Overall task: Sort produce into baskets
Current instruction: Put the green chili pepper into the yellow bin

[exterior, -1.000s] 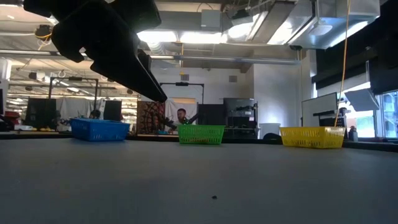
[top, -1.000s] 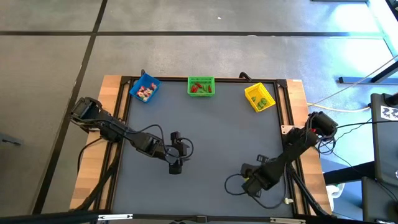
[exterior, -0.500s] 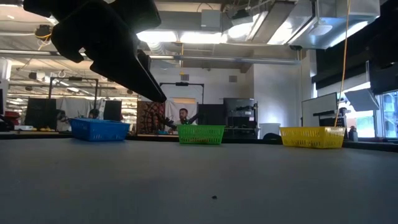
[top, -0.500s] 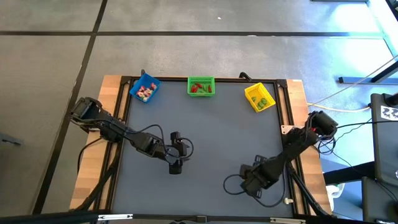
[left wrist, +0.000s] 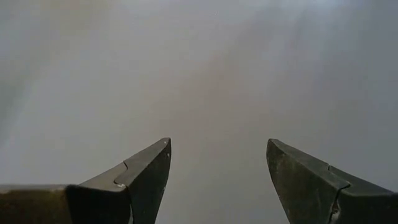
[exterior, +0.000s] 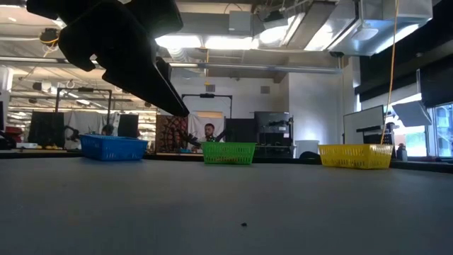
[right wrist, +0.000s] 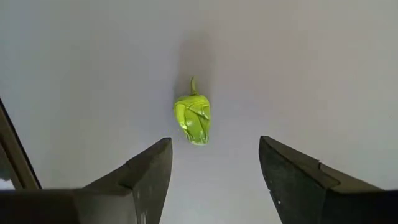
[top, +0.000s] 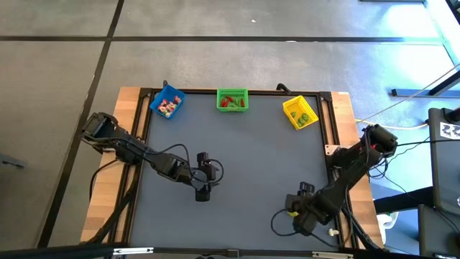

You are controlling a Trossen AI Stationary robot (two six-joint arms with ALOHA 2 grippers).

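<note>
Where it hovered shut, right pincer [right wrist: 214, 180] has opened over pepper [right wrist: 193, 118]

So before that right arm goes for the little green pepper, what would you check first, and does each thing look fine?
1. Right tool open: ok, its fingers stand apart.
2. Green pepper lined up: ok, in the right wrist view it lies on the mat ahead of the gap between the fingers, touching neither.
3. Pepper free of clutter: ok, nothing shows beside it.
4. Yellow basket ready: ok, it sits upright at the far edge and already holds green pieces.
5. Left tool out of the way: ok, it waits open over mid-table, well apart from the right arm.
6. Height above the pepper: cannot tell.
</note>
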